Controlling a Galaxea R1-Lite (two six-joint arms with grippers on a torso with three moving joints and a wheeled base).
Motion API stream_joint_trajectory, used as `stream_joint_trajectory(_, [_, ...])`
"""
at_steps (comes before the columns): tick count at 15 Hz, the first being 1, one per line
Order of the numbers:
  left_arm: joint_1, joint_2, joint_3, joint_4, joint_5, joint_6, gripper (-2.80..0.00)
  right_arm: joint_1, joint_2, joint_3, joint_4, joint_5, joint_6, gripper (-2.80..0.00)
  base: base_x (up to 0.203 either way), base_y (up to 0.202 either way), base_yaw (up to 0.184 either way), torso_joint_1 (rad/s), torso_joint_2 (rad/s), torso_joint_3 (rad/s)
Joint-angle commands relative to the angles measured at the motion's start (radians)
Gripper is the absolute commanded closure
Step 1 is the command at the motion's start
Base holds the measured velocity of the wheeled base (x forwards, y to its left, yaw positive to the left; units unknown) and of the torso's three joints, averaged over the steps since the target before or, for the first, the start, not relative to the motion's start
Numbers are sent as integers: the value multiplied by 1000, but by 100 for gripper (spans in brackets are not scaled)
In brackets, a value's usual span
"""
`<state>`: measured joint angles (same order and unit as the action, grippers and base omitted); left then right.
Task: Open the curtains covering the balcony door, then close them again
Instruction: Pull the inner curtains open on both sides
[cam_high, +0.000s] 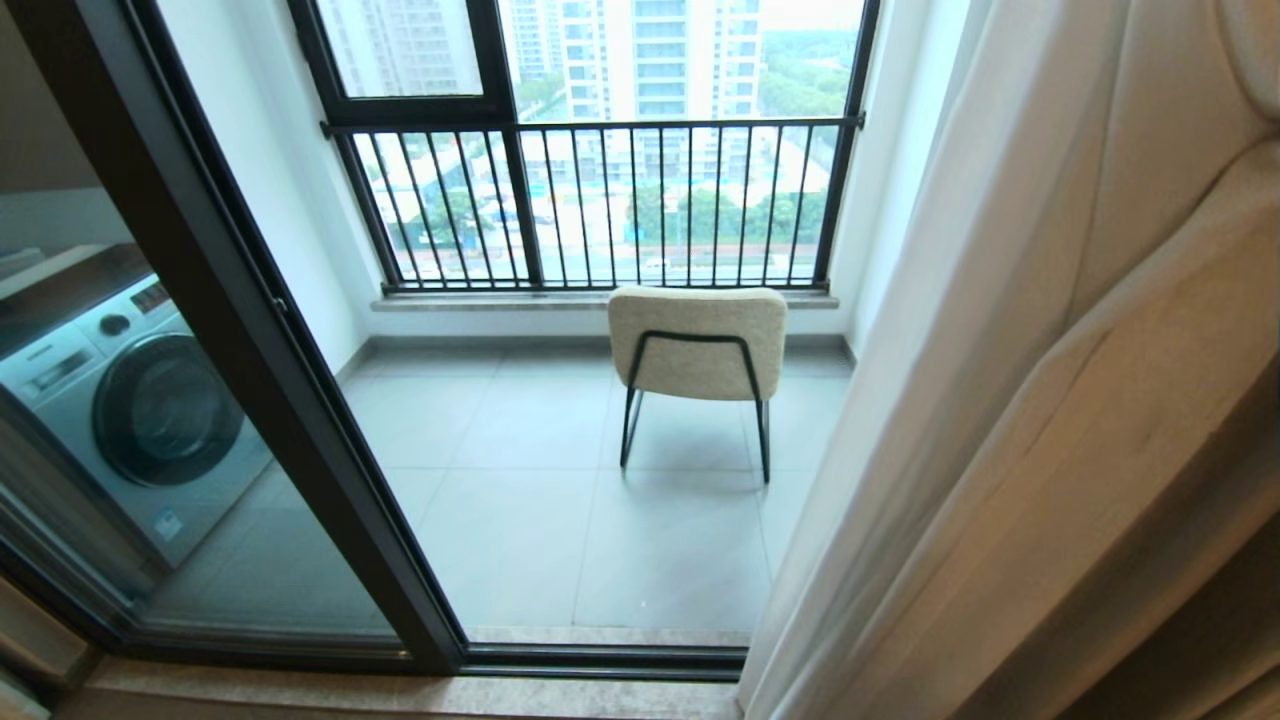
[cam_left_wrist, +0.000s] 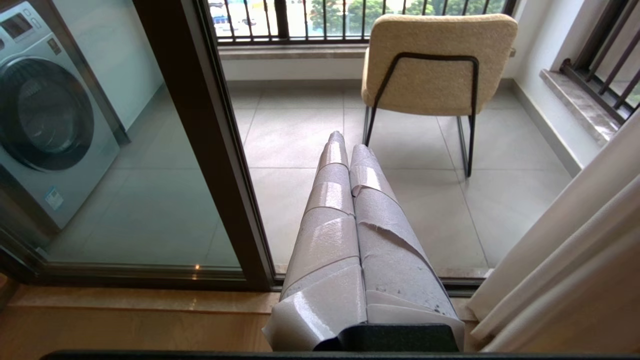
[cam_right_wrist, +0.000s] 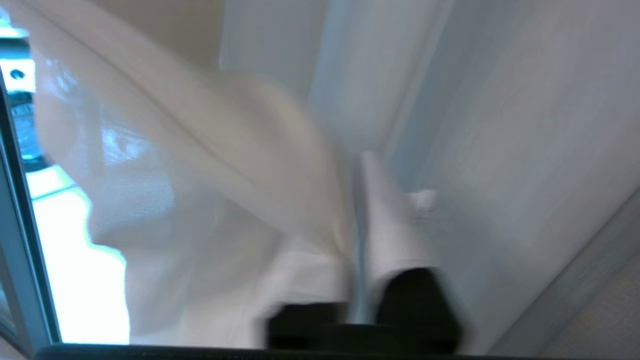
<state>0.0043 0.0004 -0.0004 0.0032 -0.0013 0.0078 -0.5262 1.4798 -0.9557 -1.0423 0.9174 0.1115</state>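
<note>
Only the right wrist view shows the right gripper (cam_right_wrist: 357, 210) amid the curtains (cam_right_wrist: 200, 165)

Bright daylight through the railing window (cam_high: 600, 150), right wrist view motion-blurred, perhaps overexposed, head edges bowed

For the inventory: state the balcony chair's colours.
Cream chair upholstery on a black metal frame, clearest in left wrist view.
</note>
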Motion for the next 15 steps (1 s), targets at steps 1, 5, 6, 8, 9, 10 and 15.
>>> stream_joint_trajectory(1, [0, 0, 0, 0, 0, 0, 0, 0, 14, 0, -7, 4, -1, -280, 0, 0, 0, 0, 0, 0])
stream_joint_trajectory(5, [0, 0, 0, 0, 0, 0, 0, 0, -25, 62, -8, 7, -8, -280, 0, 0, 0, 0, 0, 0])
stream_joint_trajectory(6, [0, 0, 0, 0, 0, 0, 0, 0, -45, 98, -8, 7, -17, -280, 0, 0, 0, 0, 0, 0])
stream_joint_trajectory(8, [0, 0, 0, 0, 0, 0, 0, 0, -88, 194, -8, 8, -42, -280, 0, 0, 0, 0, 0, 0])
stream_joint_trajectory(9, [0, 0, -1, 0, 0, 0, 0, -1, -114, 260, -10, 8, -65, -280, 0, 0, 0, 0, 0, 0])
stream_joint_trajectory(10, [2, 0, 0, 0, 0, 0, 0, -1, -139, 314, -12, 7, -83, -280, 0, 0, 0, 0, 0, 0])
stream_joint_trajectory(15, [0, 0, -1, 0, 0, 0, 0, 0, -311, 546, 3, 5, -114, -280, 0, 0, 0, 0, 0, 0])
